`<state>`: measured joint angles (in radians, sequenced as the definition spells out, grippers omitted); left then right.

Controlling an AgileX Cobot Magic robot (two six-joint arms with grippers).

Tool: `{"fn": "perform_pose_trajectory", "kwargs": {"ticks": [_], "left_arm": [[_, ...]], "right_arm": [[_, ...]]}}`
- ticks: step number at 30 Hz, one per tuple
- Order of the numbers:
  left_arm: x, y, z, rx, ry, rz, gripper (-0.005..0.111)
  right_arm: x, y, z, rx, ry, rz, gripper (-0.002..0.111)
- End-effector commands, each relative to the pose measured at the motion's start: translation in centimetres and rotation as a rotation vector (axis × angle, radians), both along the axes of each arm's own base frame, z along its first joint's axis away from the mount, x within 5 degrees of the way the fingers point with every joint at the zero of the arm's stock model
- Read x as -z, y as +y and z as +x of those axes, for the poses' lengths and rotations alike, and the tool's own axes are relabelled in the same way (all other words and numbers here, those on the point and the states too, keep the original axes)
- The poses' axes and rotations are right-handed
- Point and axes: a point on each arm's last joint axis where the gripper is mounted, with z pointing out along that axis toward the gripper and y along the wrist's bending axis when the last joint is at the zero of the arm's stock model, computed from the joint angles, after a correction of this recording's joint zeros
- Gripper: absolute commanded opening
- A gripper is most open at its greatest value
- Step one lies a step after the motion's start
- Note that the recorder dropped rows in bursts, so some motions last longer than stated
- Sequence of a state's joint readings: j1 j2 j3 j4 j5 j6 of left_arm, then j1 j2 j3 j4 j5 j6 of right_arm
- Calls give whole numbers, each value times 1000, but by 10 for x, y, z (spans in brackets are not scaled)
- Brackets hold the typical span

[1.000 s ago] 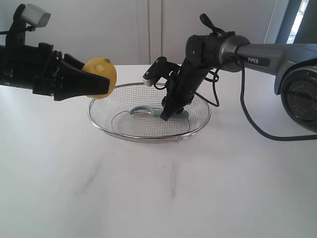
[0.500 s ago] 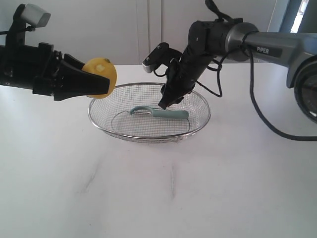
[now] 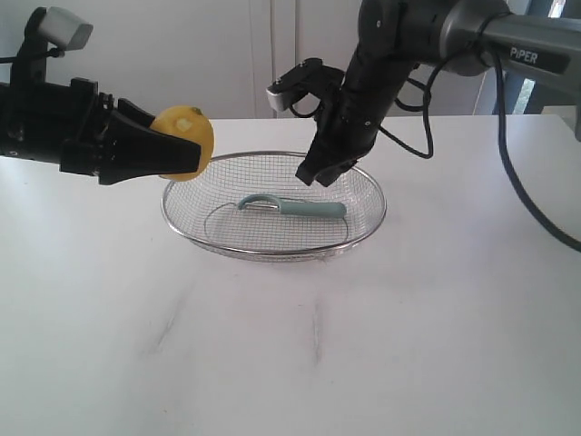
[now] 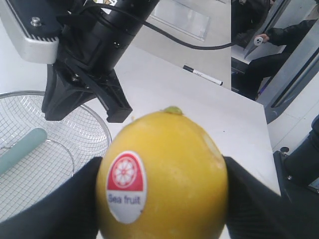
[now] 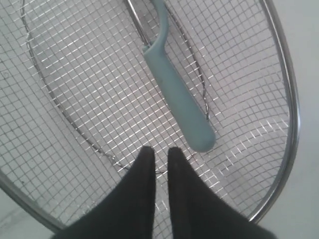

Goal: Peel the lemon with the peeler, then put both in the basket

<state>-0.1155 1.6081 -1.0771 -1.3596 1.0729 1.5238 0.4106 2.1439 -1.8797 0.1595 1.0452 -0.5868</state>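
Lemon: "Sea fruit"; R arm: "PIPER"

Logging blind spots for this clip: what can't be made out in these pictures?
Exterior view: the lemon's left part, covered by the left hand.
Left wrist view: the lemon's underside, cut off by the frame edge; its far side, turned away.
Right wrist view: the peeler's blade end, cut off by the frame edge.

Yellow lemon, pale teal peeler, silver mesh basket.
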Motion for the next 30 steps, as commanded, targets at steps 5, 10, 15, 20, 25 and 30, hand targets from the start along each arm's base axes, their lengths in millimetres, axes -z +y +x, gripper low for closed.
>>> {"fn": "perform_pose_trajectory", "kwargs": {"ticks": [5,10,15,20,25,30], "left_arm": [[-4,0,-4,4,-1,-28,0],[-4,0,-4,4,-1,-28,0],[-4,0,-4,4,-1,-28,0],[-4,0,-4,4,-1,-28,0],[-4,0,-4,4,-1,-28,0],[-4,0,-4,4,-1,-28,0]], "right_arm": [[-9,-6,-1,99,29,30,0],[-9,-6,-2,99,31,29,0],[-7,-7,-5,240,111,49,0],[-6,-9,-12,459,234,63,0],[-7,-10,-14,503,266,53,0],[-14,-12,-16,578,271,79,0]]}}
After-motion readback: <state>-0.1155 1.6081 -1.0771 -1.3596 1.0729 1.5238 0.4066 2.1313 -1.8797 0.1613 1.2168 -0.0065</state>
